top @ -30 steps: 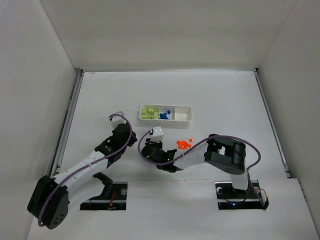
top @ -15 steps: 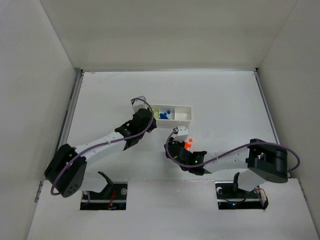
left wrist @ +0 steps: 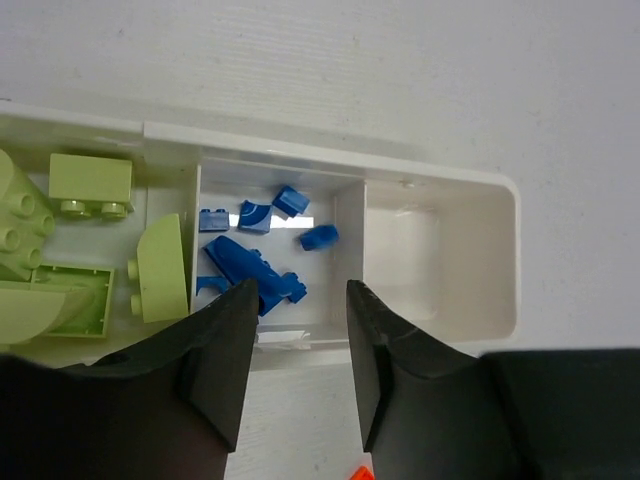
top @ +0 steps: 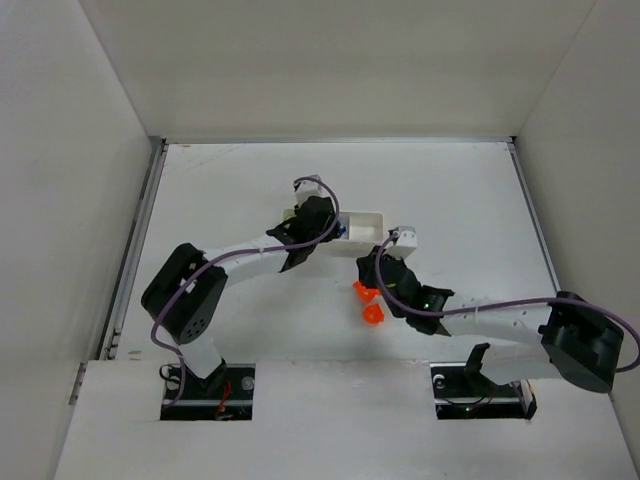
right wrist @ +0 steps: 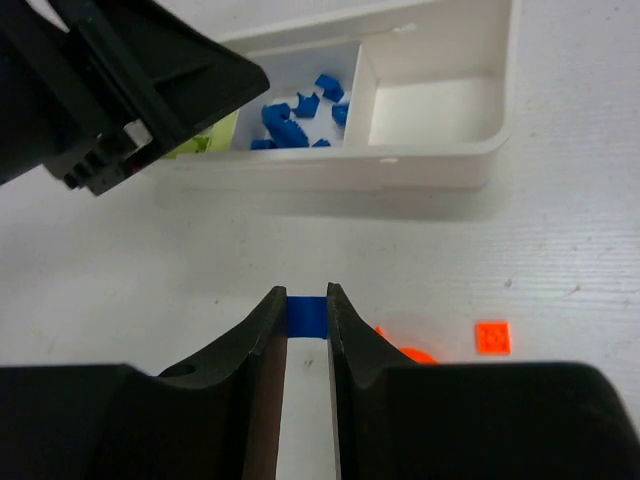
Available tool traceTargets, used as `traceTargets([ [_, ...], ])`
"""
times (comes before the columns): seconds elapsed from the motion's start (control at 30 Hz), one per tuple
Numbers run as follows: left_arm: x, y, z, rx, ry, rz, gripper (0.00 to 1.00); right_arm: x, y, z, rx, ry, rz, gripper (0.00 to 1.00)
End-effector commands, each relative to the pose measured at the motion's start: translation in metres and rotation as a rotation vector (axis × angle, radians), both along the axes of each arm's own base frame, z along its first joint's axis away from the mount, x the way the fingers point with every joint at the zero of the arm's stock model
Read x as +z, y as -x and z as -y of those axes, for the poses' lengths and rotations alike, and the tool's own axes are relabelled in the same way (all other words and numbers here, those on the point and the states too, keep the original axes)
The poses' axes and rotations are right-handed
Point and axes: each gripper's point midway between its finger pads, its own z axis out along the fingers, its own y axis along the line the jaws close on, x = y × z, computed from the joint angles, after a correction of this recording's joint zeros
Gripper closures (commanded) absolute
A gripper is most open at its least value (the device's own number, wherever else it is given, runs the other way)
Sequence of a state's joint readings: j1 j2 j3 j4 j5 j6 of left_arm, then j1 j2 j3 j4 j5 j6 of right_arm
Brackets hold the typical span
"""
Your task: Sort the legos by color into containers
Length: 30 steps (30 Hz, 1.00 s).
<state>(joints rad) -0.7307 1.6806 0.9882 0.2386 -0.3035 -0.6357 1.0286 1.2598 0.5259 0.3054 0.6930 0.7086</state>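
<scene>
My main worry is crowding. The left fingers [left wrist: 222, 345] hang spread apart with nothing between them, right over the near wall of the middle compartment [left wrist: 235, 185] of the long white plastic tray [left wrist: 505, 260]. That is just where the right fingers [right wrist: 262, 345] need to go, since they are pinching a small blue plastic brick [right wrist: 308, 314] at their very tips, low over the white tabletop [right wrist: 560, 250] on the near side of the tray. If I bring the right arm in before the left one clears, I judge the two could knock together or shove the light tray. The grip sits only on the brick's sides, so a jolt could flick it out. The right-hand compartment [right wrist: 435, 110] looks easier to reach from there than the blue one, so an early release would likely drop the brick in the wrong bin. Two orange plastic pieces [right wrist: 491, 337] lie loose on the tabletop just beside the right fingers and could get swept along by the arm. As for contents, the left compartment [left wrist: 160, 195] holds light green plastic bricks [left wrist: 90, 183], the middle one a handful of blue plastic bits [left wrist: 245, 265], and the right-hand one nothing; no orange is sorted yet.
</scene>
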Motion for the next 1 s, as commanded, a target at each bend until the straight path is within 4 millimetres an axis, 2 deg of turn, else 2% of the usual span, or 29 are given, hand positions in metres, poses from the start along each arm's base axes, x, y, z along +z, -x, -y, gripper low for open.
traceTargets([
  [0.0,0.039,-0.012,0.0,0.016,0.06,0.084,0.61,0.033,-0.022,-0.007,0.016,-0.06,0.071,0.76],
  [0.13,0.044,0.004,-0.019,0.036,0.075,0.099,0.65,0.042,-0.047,-0.011,0.012,-0.07,0.085,0.76],
  [0.27,0.042,0.032,-0.038,0.042,0.077,0.117,0.7,0.045,-0.073,-0.027,0.024,-0.049,0.09,0.76],
  [0.43,0.016,0.081,-0.051,-0.014,0.048,0.079,0.7,0.034,-0.103,-0.047,0.04,-0.011,0.071,0.76],
  [0.57,-0.005,0.121,-0.037,-0.105,0.033,0.034,0.68,0.03,-0.12,-0.059,0.043,0.004,0.065,0.74],
  [0.67,-0.016,0.143,-0.019,-0.163,0.045,0.003,0.66,0.03,-0.127,-0.066,0.049,0.009,0.058,0.64],
  [0.77,-0.023,0.156,-0.002,-0.217,0.041,-0.006,0.65,0.034,-0.128,-0.066,0.044,0.007,0.058,0.54],
  [0.87,-0.025,0.167,0.019,-0.272,0.052,-0.005,0.64,0.038,-0.124,-0.058,0.032,-0.002,0.064,0.53],
  [0.97,-0.025,0.177,0.043,-0.337,0.051,0.005,0.63,0.041,-0.111,-0.038,-0.003,-0.009,0.068,0.54],
])
